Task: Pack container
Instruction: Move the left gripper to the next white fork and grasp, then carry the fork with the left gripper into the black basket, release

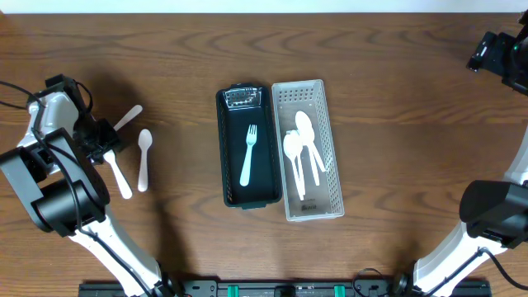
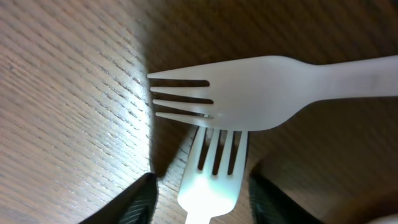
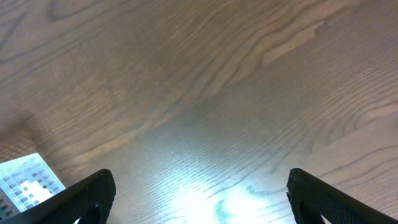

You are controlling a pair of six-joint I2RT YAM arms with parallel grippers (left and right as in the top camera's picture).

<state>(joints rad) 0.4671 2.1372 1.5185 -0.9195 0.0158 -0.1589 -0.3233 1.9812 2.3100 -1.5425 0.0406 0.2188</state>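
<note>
My left gripper straddled a white fork on the worktop, jaws half apart and not yet pinching it, presumably bound for the black container; my right gripper hung released.

A white plastic fork lies on the brown wood-grain table, tines pointing left, across the tine tips of a second white plastic fork, which sits between the dark fingers of the left gripper, one just beside it on either side.

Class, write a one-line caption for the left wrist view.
Left gripper straddles one fork, its tines overlapping a second fork.
</note>
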